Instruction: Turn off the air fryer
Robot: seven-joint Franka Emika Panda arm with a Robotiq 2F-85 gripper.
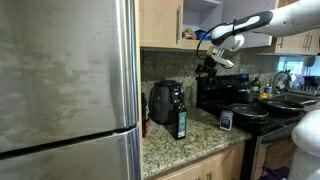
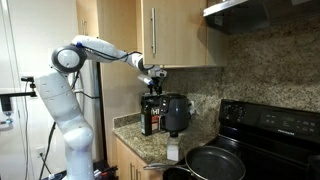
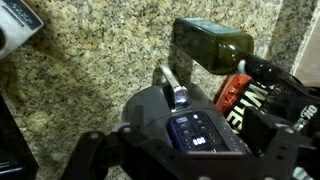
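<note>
The air fryer is a squat glossy black appliance on the granite counter beside the fridge, seen in both exterior views. In the wrist view its top control panel faces the camera, with a lit display and a metal handle above it. My gripper hangs above the fryer without touching it, and it also shows in an exterior view. In the wrist view its dark fingers stand wide apart on either side of the panel, open and empty.
A slim dark bottle with a green label stands right in front of the fryer. A dark bottle and a red-labelled package lie close by. The steel fridge, black stove, frying pan and overhead cabinets hem in the spot.
</note>
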